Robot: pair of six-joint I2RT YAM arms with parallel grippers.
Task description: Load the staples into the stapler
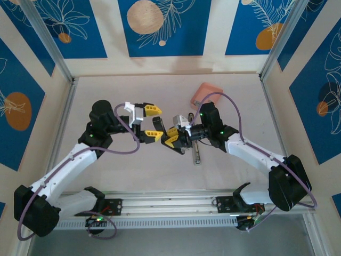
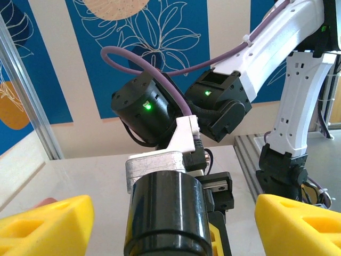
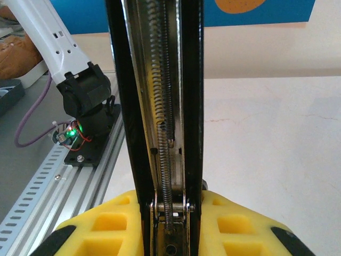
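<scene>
- The right gripper (image 3: 170,224) is pressed together on the stapler (image 3: 160,106), whose spring channel is laid open.
- Whether staples lie in that channel cannot be told.
- The left gripper (image 1: 153,122) is held spread at 9 o'clock of the right gripper, its yellow fingers (image 2: 48,224) well apart.
- The pink tray (image 1: 205,93) is seen at 1 o'clock of the right gripper.
</scene>
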